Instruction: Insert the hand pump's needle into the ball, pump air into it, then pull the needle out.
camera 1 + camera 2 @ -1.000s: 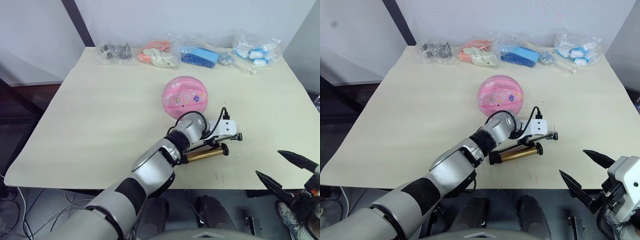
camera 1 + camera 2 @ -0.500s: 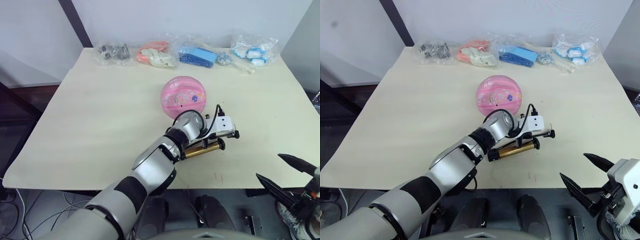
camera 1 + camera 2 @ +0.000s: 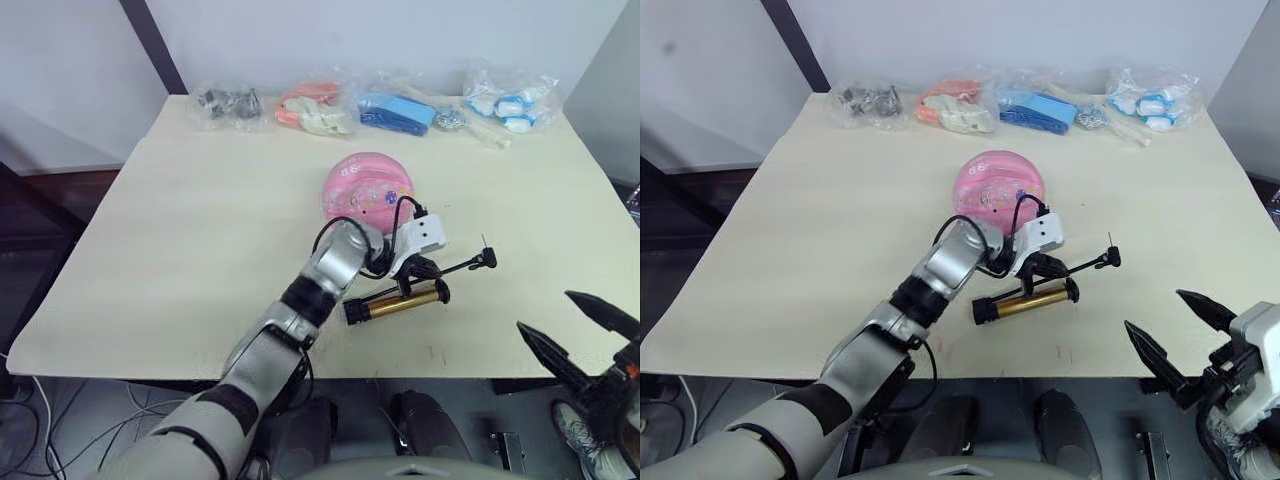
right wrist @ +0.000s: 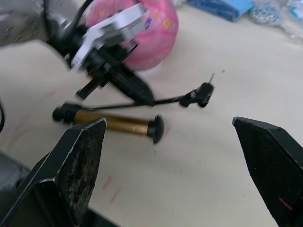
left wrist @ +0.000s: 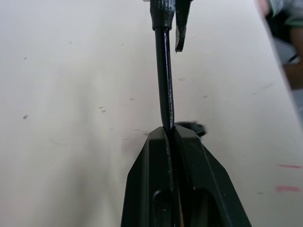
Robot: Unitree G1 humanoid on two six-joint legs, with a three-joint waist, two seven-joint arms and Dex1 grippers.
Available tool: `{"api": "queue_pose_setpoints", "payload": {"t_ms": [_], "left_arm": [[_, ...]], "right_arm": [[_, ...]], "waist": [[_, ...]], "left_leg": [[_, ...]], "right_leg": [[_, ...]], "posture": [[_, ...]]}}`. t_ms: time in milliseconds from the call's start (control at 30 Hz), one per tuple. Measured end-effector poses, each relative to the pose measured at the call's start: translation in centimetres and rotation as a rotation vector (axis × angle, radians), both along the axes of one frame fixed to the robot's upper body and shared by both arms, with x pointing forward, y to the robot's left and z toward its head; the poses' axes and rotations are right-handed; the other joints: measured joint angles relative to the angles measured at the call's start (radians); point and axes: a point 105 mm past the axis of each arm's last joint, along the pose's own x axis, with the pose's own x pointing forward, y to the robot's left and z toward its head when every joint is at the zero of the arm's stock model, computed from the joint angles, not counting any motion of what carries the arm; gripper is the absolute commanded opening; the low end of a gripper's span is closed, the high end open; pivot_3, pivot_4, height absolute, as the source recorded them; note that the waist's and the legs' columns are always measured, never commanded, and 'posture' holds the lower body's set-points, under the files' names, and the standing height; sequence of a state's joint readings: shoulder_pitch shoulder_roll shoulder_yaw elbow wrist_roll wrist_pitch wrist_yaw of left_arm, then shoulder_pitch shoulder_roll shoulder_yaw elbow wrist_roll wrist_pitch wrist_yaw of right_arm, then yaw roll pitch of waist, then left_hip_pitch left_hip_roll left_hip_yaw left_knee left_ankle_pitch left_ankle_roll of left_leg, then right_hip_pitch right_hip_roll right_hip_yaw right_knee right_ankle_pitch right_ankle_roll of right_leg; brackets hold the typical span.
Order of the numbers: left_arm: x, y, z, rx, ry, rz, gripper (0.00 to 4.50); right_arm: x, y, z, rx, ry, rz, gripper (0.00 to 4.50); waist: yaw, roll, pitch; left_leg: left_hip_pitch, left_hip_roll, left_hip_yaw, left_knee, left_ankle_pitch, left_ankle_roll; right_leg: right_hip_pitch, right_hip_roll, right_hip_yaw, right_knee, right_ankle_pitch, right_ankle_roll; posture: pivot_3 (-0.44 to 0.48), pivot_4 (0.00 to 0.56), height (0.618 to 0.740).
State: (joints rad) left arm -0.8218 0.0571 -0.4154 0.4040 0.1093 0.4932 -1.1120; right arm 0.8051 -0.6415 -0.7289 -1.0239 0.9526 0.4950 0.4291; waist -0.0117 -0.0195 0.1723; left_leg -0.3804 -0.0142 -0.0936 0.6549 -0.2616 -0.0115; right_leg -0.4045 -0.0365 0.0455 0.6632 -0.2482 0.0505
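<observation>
1. Count: one ball (image 3: pixel 367 193), one pump (image 3: pixel 397 304), one needle (image 3: pixel 483 241), four clear bags (image 3: pixel 403 105) of small goods, two grippers, one table (image 3: pixel 190 250).
2. Ball: pink, ribbed seams, small flower prints. It sits right of the table's middle, just far of the left gripper's white wrist block.
3. Pump: slim gold-bronze barrel with black caps, lying flat near the ball's near side, its length running left to right. A thin black hose (image 3: pixel 1080 263) leaves it and stretches rightward, lifted off the table.
4. Needle: a short thin pin standing up from a small black fitting at the hose's right end, well apart from the ball.
5. Left gripper (image 5: pixel 170 135): fingers pressed together, clamped on the hose partway along it, between ball and pump.
6. Right gripper (image 3: pixel 1185 335): fingers spread wide apart, holding nothing, low at the near right, past the table's near edge.
7. Bags: in a row along the far edge, from left of centre to the far right corner.
8. Room: the left half of the table is bare; a bare strip runs between pump and near edge; open surface lies right of the needle up to the right edge.
</observation>
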Motion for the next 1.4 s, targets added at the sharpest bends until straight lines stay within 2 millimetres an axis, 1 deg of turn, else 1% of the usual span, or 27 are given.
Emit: {"api": "queue_pose_setpoints", "payload": {"t_ms": [100, 200, 267, 333, 367, 433, 500, 633, 833, 967, 1067, 1200, 1333, 1367, 1400], "left_arm": [[-0.7, 1.0, 0.1, -0.056, 0.005, 0.003, 0.05], [-1.3, 1.5, 0.4, -0.114, -0.002, -0.005, 0.05], [-1.8, 1.8, 0.9, -0.171, 0.002, -0.01, 0.05], [-1.9, 2.1, 1.1, -0.187, -0.002, -0.007, 0.05], [-2.0, 2.4, 1.3, -0.2, -0.004, -0.001, 0.05], [-2.4, 3.3, 1.6, -0.262, -0.004, 0.016, 0.05], [-2.6, 3.5, 1.6, -0.285, 0.002, 0.018, 0.05], [-2.4, 5.2, 1.7, -0.318, -0.028, 0.068, 0.05], [-2.6, 6.2, 1.3, -0.322, -0.051, 0.107, 0.05], [-2.8, 6.4, 1.4, -0.322, -0.065, 0.109, 0.05], [-3.2, 6.5, 1.3, -0.325, -0.07, 0.109, 0.05], [-3.4, 6.8, 1.4, -0.325, -0.074, 0.117, 0.05], [-3.3, 6.8, 1.4, -0.328, -0.077, 0.124, 0.0], [-3.3, 6.9, 1.4, -0.329, -0.077, 0.127, 0.0], [-3.3, 6.9, 1.5, -0.331, -0.076, 0.127, 0.0]], "right_arm": [[0.8, 0.0, 0.0, 0.008, -0.001, -0.046, 4.5], [1.8, 1.0, 0.6, 0.129, -0.029, -0.053, 4.5], [2.5, 2.0, 1.2, 0.27, -0.047, -0.064, 4.5], [2.8, 2.2, 1.2, 0.316, -0.038, -0.073, 4.5], [3.1, 2.6, 1.3, 0.345, -0.038, -0.07, 4.5], [4.0, 3.8, 0.9, 0.435, -0.006, -0.064, 4.5], [4.5, 4.1, 0.6, 0.459, 0.015, -0.065, 4.5], [6.5, 5.5, 0.9, 0.55, 0.001, -0.073, 4.5], [7.7, 7.2, -0.2, 0.605, 0.054, -0.078, 4.5], [8.3, 7.7, -0.2, 0.617, 0.067, -0.063, 4.5], [8.6, 8.1, -0.7, 0.591, 0.104, -0.027, 4.5], [9.1, 8.2, -0.9, 0.57, 0.135, -0.001, 4.5], [9.2, 8.5, -0.8, 0.59, 0.153, 0.021, 3.36], [9.2, 8.5, -0.8, 0.593, 0.156, 0.025, 2.95], [9.2, 8.6, -0.7, 0.596, 0.157, 0.03, 2.95]], "waist": [[0.001, 0.0, 0.0], [-0.002, 0.0, 0.0], [-0.001, 0.0, 0.0], [0.0, 0.0, 0.0], [0.0, 0.0, 0.0], [-0.006, 0.0, 0.0], [0.0, 0.001, -0.001], [-0.004, 0.001, -0.001], [-0.001, 0.0, -0.001], [-0.005, 0.001, -0.002], [-0.007, 0.001, -0.002], [-0.005, 0.001, -0.002], [-0.005, 0.001, -0.002], [-0.004, 0.001, -0.002], [-0.004, 0.001, -0.002]], "left_leg": [[0.0, 0.0, 0.0, 0.0, 0.0, 0.0], [0.0, 0.0, 0.001, 0.0, 0.0, 0.0], [0.0, 0.0, 0.0, 0.0, 0.0, 0.0], [0.0, 0.0, 0.0, 0.001, 0.0, 0.0], [0.0, 0.0, 0.0, 0.001, 0.0, 0.0], [0.001, 0.0, 0.001, 0.001, 0.0, 0.0], [0.001, 0.0, 0.001, 0.001, 0.0, 0.0], [0.001, 0.0, 0.0, 0.001, 0.0, 0.0], [0.0, 0.0, -0.001, 0.001, 0.0, 0.0], [0.0, 0.0, 0.0, 0.002, 0.0, 0.0], [0.001, 0.0, 0.0, 0.002, 0.0, 0.0], [0.0, 0.0, 0.0, 0.002, 0.0, 0.0], [0.0, 0.0, 0.0, 0.002, 0.0, 0.0], [0.0, 0.0, 0.0, 0.002, 0.0, 0.0], [0.0, 0.0, 0.0, 0.002, 0.0, 0.0]], "right_leg": [[0.0, 0.0, 0.0, 0.0, 0.0, 0.0], [0.0, 0.0, 0.001, 0.0, 0.0, 0.0], [0.0, 0.0, 0.0, 0.0, 0.0, 0.0], [0.0, 0.0, 0.0, 0.0, 0.0, -0.001], [0.0, 0.0, 0.0, 0.0, 0.0, -0.001], [0.0, 0.0, 0.002, 0.0, 0.0, -0.001], [0.0, 0.0, 0.001, 0.001, 0.0, -0.001], [0.0, 0.0, 0.001, 0.001, 0.0, -0.001], [0.0, -0.001, 0.0, 0.0, 0.001, -0.001], [0.0, 0.0, 0.0, 0.001, 0.001, -0.001], [0.0, 0.0, 0.0, 0.001, 0.001, -0.001], [0.0, 0.0, 0.0, 0.001, 0.001, -0.001], [0.0, 0.0, 0.0, 0.0, 0.001, -0.001], [0.0, 0.0, 0.0, 0.0, 0.001, -0.001], [0.0, 0.0, 0.0, 0.0, 0.001, -0.001]], "posture": [[0.0, 0.15, 0.74], [0.0, 0.15, 0.74], [0.0, 0.15, 0.74], [0.0, 0.15, 0.74], [0.0, 0.15, 0.74], [0.0, 0.15, 0.74], [0.0, 0.15, 0.74], [0.0, 0.15, 0.74], [0.0, 0.15, 0.74], [0.0, 0.15, 0.74], [0.0, 0.15, 0.74], [0.0, 0.15, 0.74], [0.0, 0.15, 0.74], [0.0, 0.15, 0.74], [0.0, 0.15, 0.74]]}}
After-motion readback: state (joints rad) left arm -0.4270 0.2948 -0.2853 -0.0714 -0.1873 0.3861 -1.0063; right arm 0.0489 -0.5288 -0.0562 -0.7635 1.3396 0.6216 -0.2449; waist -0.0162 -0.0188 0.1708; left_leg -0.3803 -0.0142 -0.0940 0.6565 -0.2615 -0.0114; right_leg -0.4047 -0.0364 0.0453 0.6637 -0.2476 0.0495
